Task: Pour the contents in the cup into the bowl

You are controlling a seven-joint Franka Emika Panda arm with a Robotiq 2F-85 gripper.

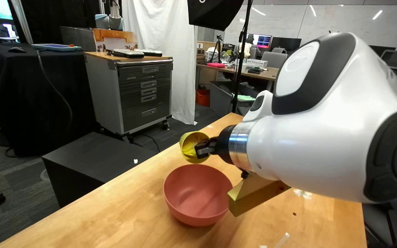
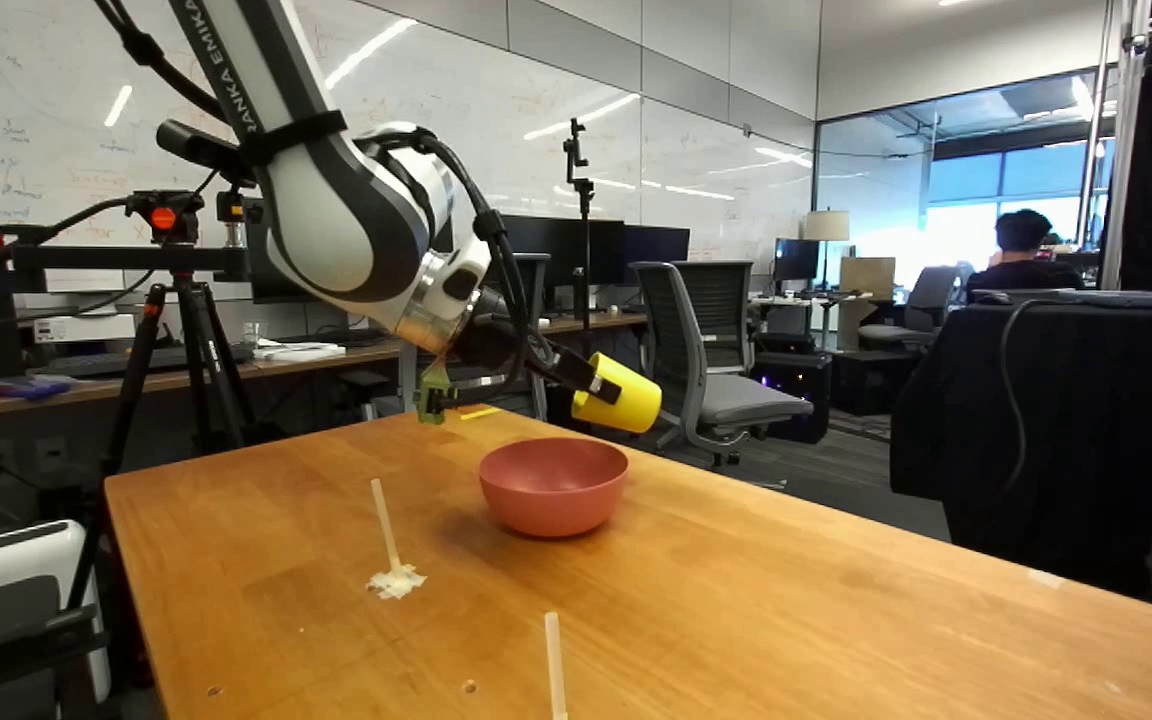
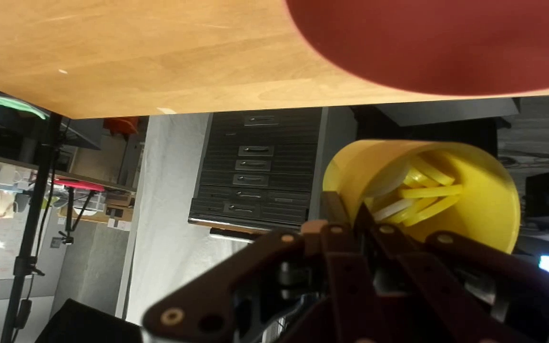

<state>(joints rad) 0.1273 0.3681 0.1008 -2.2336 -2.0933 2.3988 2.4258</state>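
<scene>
The yellow cup (image 1: 185,146) is held on its side above the far rim of the pink-salmon bowl (image 1: 198,194). In an exterior view the cup (image 2: 638,402) has its base slightly lower than its mouth, above the rim of the bowl (image 2: 551,510). My gripper (image 3: 349,207) is shut on the cup's wall, one finger inside and one outside; it also shows in both exterior views (image 1: 202,150) (image 2: 604,385). The contents, yellow and white pieces (image 3: 431,191), lie inside the cup. The bowl (image 3: 436,43) stands upright, and its visible inside is bare.
The bowl stands on a wooden table (image 1: 122,210) near its long edge. A gold block (image 1: 253,199) shows under the wrist beside the bowl. Whitish strips (image 2: 385,525) and tape scraps (image 2: 396,582) are on the table. A black box (image 1: 91,155) stands beyond the edge.
</scene>
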